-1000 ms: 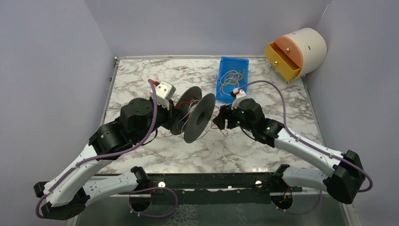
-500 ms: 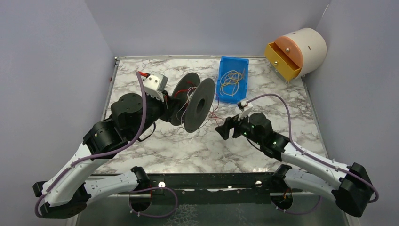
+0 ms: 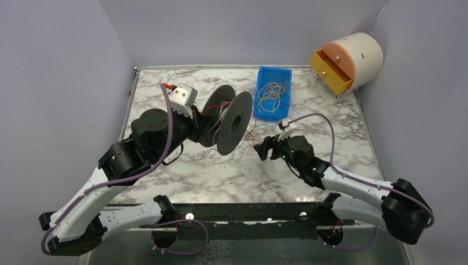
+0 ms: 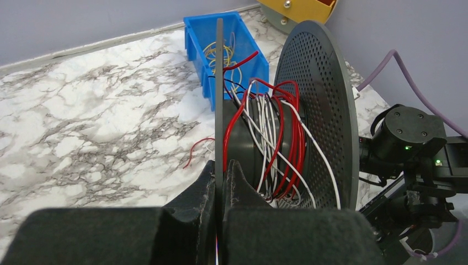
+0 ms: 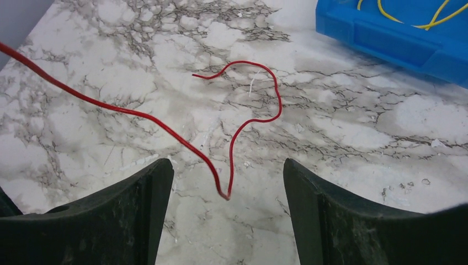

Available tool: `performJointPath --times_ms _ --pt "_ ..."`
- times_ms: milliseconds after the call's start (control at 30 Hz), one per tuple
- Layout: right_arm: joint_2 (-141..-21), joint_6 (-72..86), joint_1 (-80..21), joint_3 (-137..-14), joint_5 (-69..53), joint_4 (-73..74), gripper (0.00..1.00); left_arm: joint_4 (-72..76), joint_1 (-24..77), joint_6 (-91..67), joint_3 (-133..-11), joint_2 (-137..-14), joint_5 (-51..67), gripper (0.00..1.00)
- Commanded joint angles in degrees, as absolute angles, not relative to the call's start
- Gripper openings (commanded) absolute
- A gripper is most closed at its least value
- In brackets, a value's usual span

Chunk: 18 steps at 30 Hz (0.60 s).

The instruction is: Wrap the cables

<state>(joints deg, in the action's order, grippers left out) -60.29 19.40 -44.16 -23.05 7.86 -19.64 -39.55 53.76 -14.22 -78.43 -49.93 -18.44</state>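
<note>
The left hand [image 4: 219, 175] is clenched on the thin edge of the near flange [image 4: 219, 83] of a black spool [image 3: 232, 128], with 1 padded finger on each face of that disc. The spool is held up off the worktop [image 3: 309, 113], tilted, its axis running roughly left to right. The cables [image 4: 278, 138] sit on the spool's hub between its 2 flanges: red turns mixed with white ones, wound loosely, with a few ends sticking out past the near flange. The far flange [image 4: 315, 110] is perforated all over.

The right hand [image 5: 226, 172] is released, its 2 fingers spread wide with nothing gripped, low over the marble worktop just to the right of the spool. Between the fingers lies 1 loose red strand [image 5: 243, 124]. It comes in from the upper left, makes a sharp bend midway between the fingertips, then curls back away in an open loop on the worktop.

Beyond the spool stands a blue bin [image 3: 265, 115] holding coiled yellow wires [image 3: 270, 91]. At the far right corner rests a round drawer cabinet [image 3: 361, 52] with its yellow drawer [image 3: 330, 72] pulled out.
</note>
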Motion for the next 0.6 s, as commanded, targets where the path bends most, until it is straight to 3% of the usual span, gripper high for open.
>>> performJointPath --times_ms 0,100,267,367,433,567 --pt "-62.8 19.0 -43.7 -22.0 7.5 -28.4 0.76 -34.3 54.0 -15.7 -81.2 -48.6 -18.0 0.0" --pt "-64.9 19.4 -43.5 -22.0 5.3 -31.0 0.69 -34.3 54.0 -15.9 -81.1 -48.2 -18.1 0.0" --pt "-68.4 20.3 -43.3 -22.6 3.9 -32.7 0.47 -34.3 54.0 -16.3 -81.1 -47.9 -18.0 0.0" --pt "-69.1 20.7 -43.1 -22.8 3.7 -32.5 0.26 -34.4 54.0 -16.6 -81.4 -47.9 -18.2 0.0" --pt "-69.2 21.0 -43.1 -22.9 3.9 -31.9 0.04 -34.4 54.0 -16.8 -81.6 -47.9 -18.6 0.0" --pt "-68.4 21.8 -43.1 -22.2 2.7 -30.4 0.01 -34.4 54.0 -17.9 -82.0 -48.0 -20.3 0.0"
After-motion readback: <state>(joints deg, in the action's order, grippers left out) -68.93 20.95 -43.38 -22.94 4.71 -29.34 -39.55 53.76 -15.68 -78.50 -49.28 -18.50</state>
